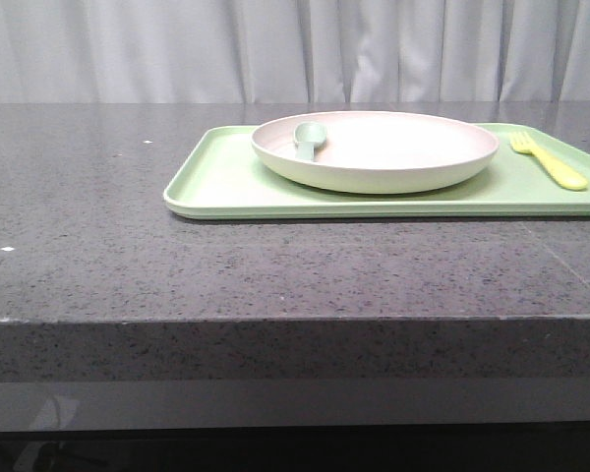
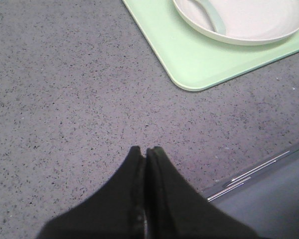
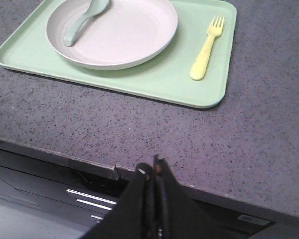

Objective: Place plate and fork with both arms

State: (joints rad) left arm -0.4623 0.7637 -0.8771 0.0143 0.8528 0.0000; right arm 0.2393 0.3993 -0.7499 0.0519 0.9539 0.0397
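The pale pinkish-cream plate (image 1: 393, 147) sits on the light-green tray (image 1: 226, 182), with a grey-green spoon (image 1: 308, 139) in its left part. The small yellow fork (image 1: 551, 163) lies on the tray right of the plate. Plate (image 3: 124, 35) and fork (image 3: 206, 52) also show in the right wrist view; part of the plate (image 2: 254, 20) shows in the left wrist view. My left gripper (image 2: 145, 149) is shut and empty above bare counter, near the tray's corner. My right gripper (image 3: 151, 167) is shut and empty over the counter's front edge. Neither gripper shows in the front view.
The tray lies on a dark speckled stone counter (image 1: 128, 246) toward its back right. A pale curtain (image 1: 295, 49) hangs behind. The counter's front edge (image 3: 65, 159) drops to a dark frame below.
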